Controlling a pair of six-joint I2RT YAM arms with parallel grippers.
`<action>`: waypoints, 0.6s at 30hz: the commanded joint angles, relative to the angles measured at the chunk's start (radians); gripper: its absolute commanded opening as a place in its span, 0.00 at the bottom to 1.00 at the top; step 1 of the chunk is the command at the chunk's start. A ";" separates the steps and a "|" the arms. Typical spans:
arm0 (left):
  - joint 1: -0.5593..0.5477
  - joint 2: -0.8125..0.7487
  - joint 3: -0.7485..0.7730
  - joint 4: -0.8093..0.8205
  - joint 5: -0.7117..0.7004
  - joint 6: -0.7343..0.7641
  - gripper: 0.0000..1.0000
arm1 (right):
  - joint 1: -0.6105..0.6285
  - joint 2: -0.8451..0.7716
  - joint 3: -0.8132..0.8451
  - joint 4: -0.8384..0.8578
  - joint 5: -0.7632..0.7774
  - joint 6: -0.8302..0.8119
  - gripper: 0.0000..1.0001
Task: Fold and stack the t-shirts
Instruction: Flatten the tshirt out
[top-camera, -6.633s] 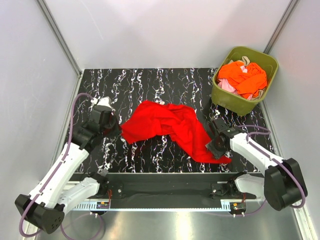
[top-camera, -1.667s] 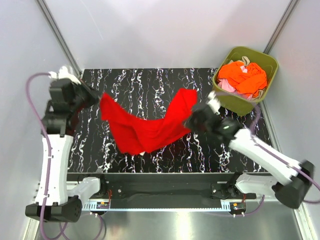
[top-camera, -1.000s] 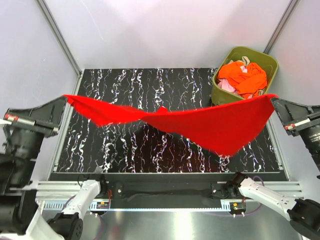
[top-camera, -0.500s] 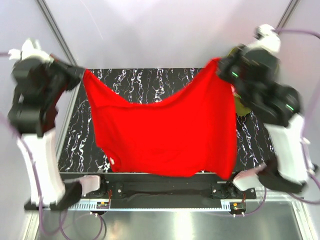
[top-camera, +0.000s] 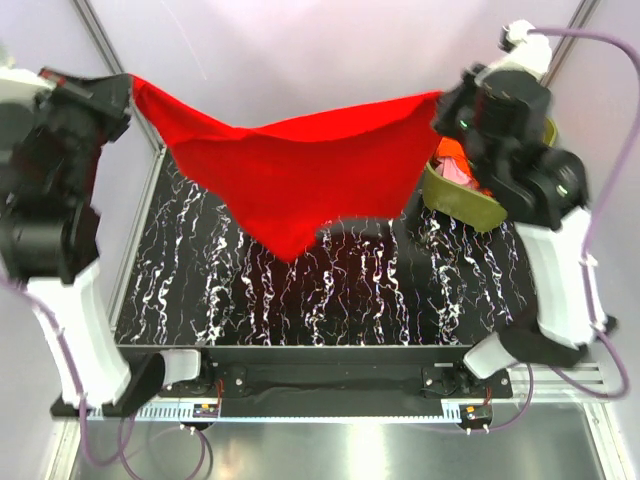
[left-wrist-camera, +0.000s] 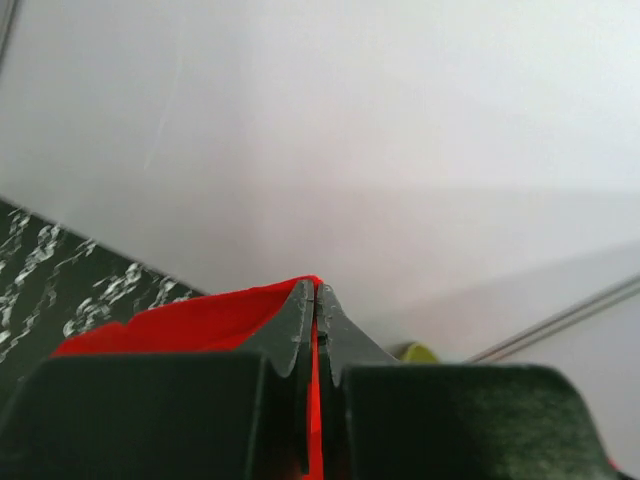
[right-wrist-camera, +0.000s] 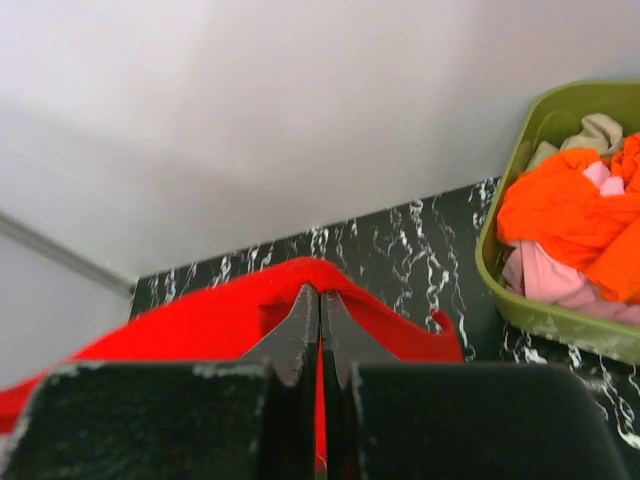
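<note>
Shut tight, the left claw (top-camera: 130, 85) and the right claw (top-camera: 440, 102) each pinch an upper corner of the red shirt (top-camera: 290, 170). In the overhead view both arms stand high and wide apart. Half a second ago the shirt hung as a broad sheet reaching down to the near edge of the table (top-camera: 300, 300). Now it is swung up and toward the back, pulled into a sagging band between the claws, its lower part tapering to a point over the middle of the table without touching it. Seconds earlier it lay crumpled on the tabletop, so this looks like a shake-out in the air to open the cloth before laying it flat.

From the left wrist, the two fingers meet with a thin red edge caught between them. More red cloth trails off to the left below a blank wall (left-wrist-camera: 350, 120).

From the right wrist, the fingers are likewise closed on a red seam, and the cloth drapes away to the left. Beside it the bin (right-wrist-camera: 520, 310) holds an orange shirt (right-wrist-camera: 570, 220), a pink shirt (right-wrist-camera: 545, 275) and a beige shirt (right-wrist-camera: 600, 130), all untouched. No fold is made yet, and nothing is stacked.
</note>
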 joint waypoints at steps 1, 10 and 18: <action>0.005 -0.129 -0.047 0.161 0.041 -0.040 0.00 | -0.003 -0.200 -0.167 0.077 -0.090 0.032 0.00; 0.005 -0.391 -0.126 0.146 -0.083 -0.040 0.00 | -0.001 -0.611 -0.545 0.101 -0.271 0.140 0.00; 0.005 -0.476 -0.092 0.140 -0.039 -0.116 0.00 | -0.001 -0.726 -0.553 0.077 -0.346 0.207 0.00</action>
